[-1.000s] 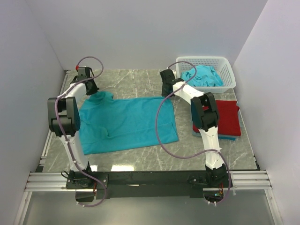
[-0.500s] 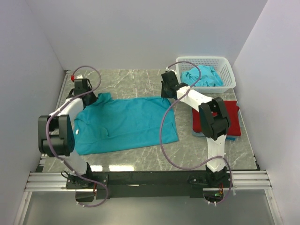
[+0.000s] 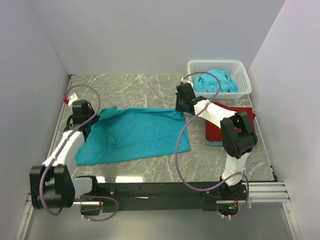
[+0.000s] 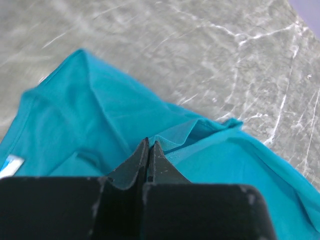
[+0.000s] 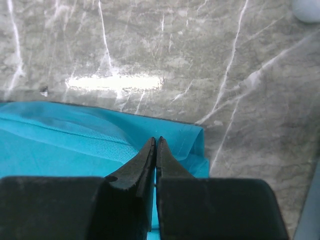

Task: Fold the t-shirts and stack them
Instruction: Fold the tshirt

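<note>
Pinching far left edge of spread teal t-shirt (image 3: 135,137) with left gripper (image 4: 149,145), fingers pressed together on a raised fold of cloth. Pinching far right corner of same shirt with right gripper (image 5: 156,142), also pressed together, right at the hem. Lying mid-bench (image 3: 145,87), far edge lifted and rumpled between both grippers, near part flat on the marble. Off to the right, apart from it: folded red t-shirt (image 3: 215,130), just in front of white basket (image 3: 240,67) holding crumpled teal t-shirts (image 3: 215,82).
</note>
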You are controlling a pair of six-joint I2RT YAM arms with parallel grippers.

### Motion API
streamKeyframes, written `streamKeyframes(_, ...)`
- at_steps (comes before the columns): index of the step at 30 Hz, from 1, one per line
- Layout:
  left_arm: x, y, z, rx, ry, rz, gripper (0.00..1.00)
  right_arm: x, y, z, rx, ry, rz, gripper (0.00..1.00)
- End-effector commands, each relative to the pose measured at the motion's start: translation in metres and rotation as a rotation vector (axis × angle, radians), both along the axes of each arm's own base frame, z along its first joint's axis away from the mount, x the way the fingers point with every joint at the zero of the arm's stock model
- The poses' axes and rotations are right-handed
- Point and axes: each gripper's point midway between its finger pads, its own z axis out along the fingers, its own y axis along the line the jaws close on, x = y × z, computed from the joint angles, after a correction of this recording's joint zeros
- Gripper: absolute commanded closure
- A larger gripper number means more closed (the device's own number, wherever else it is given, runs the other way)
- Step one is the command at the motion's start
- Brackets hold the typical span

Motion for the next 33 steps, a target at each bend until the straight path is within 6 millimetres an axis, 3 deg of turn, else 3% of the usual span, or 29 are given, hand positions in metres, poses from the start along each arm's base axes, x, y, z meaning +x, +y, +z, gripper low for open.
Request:
streamKeyframes(1,-0.018,0.01,0.01,-0.035,-0.083,0.12,1.0,0.003,-0.001,0.034,0.033,-0.093,-0.024,1.0)
streamKeyframes(6,-0.044,0.015,0.017,-0.069,-0.152,0.185,1.0,-0.006,-0.009,0.036,0.012,-0.094,-0.03,1.0)
streamKeyframes(14,-0.078,0.014,-0.003,-0.133,-0.143,0.244,1.0,-0.018,-0.014,0.036,0.006,-0.085,-0.02,1.0)
streamKeyframes(23,-0.11,0.021,-0.008,-0.19,-0.218,0.343,1.0,-0.027,-0.021,0.035,-0.011,-0.085,-0.021,1.0)
streamKeyframes(31,-0.131,0.019,-0.038,-0.218,-0.146,0.377,0.99,-0.039,-0.02,0.024,0.013,-0.066,-0.001,1.0)
streamKeyframes(33,-0.133,0.015,-0.049,-0.252,-0.129,0.379,0.94,-0.044,-0.02,0.014,0.014,-0.039,0.004,0.96)
